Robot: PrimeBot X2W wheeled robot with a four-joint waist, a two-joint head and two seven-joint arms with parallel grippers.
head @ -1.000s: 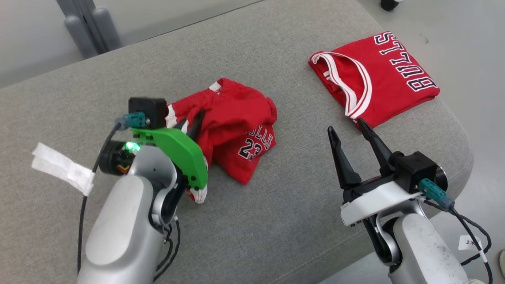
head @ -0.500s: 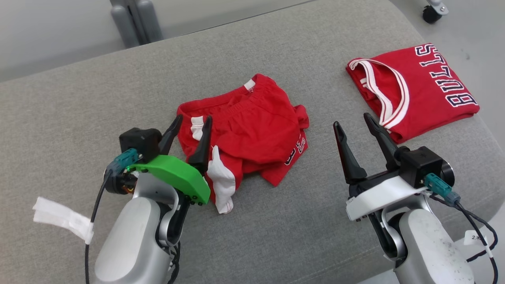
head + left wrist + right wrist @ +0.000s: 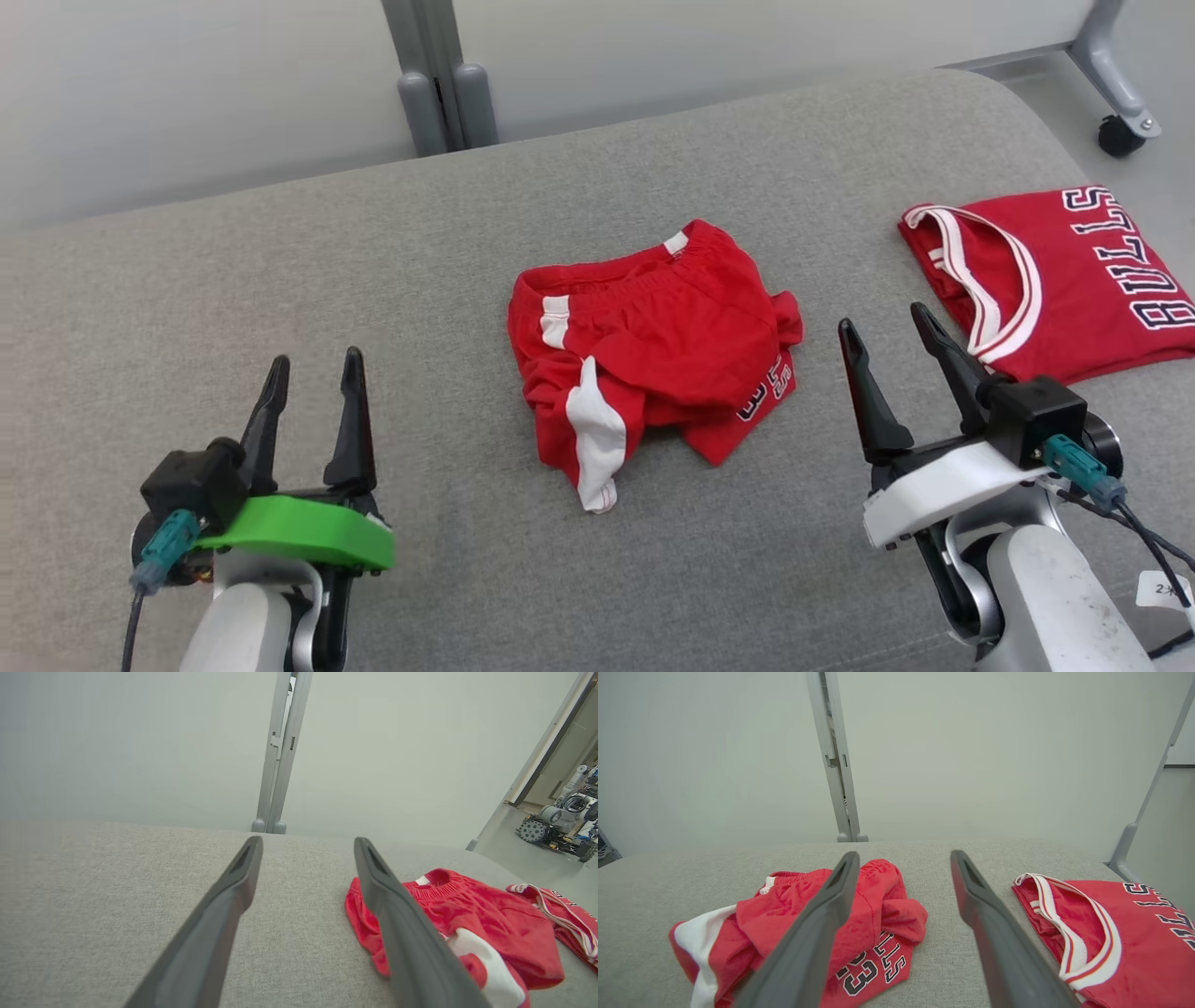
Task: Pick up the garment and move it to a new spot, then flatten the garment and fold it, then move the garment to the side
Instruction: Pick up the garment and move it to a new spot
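Red shorts [image 3: 653, 355] lie crumpled in the middle of the grey surface [image 3: 280, 252], between my grippers and touching neither. Left gripper [image 3: 316, 357]: fingers spread, holding nothing. Right gripper [image 3: 882, 317]: same. I judge they flank the shorts ready for flattening. Folded jersey [image 3: 1055, 280] sits apart, rightward.

even, soft, bright light; faint shadow under the shorts [image 3: 653, 345]; wrist views bend at edges, close fingers [image 3: 219, 933] slightly blurred.
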